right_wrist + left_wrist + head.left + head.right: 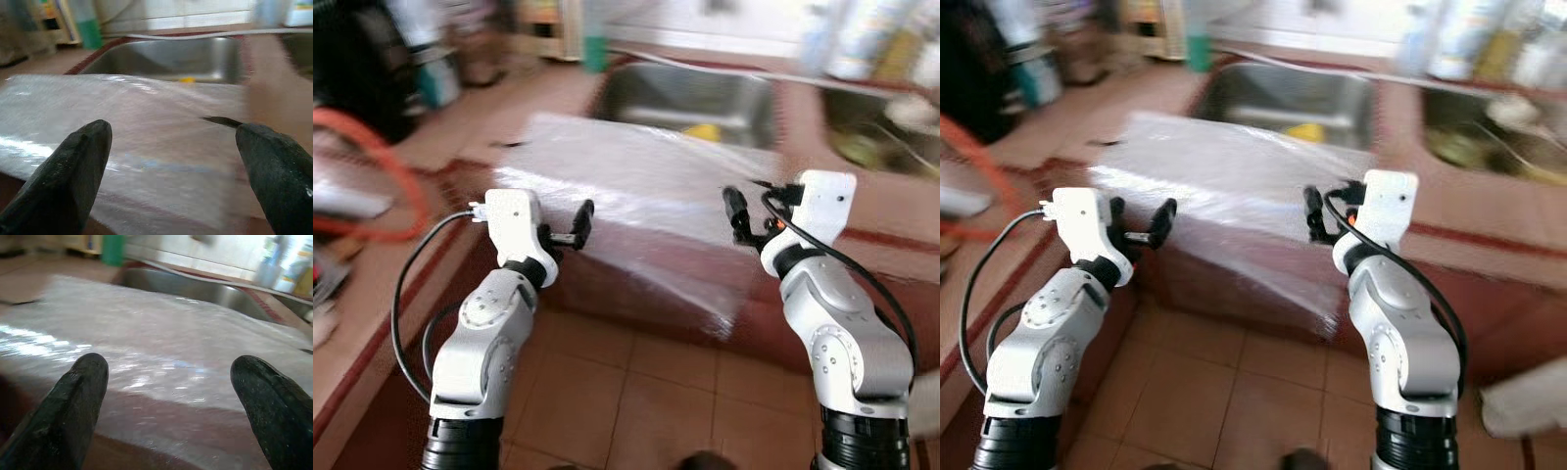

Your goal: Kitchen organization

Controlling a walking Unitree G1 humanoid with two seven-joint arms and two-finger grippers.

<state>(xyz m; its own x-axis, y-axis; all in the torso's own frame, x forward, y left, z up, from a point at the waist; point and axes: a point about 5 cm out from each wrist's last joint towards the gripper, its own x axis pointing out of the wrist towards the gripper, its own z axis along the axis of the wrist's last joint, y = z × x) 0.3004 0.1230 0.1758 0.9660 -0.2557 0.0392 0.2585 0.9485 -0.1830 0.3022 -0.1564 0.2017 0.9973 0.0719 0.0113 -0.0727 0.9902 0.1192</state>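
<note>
Both grippers — left, right — hover with fingers spread wide (holding nothing) before the clear plastic sheet draped over the counter edge; blurred sink at 12 o'clock.

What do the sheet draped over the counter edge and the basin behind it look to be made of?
The sheet looks like thin clear plastic film: glossy, with the red counter showing through. The sink looks like brushed stainless steel: grey with a dull metallic sheen. Blur leaves both somewhat uncertain.

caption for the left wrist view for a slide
Left gripper open, its black fingers framing a clear plastic sheet on the counter before a steel sink.
</note>
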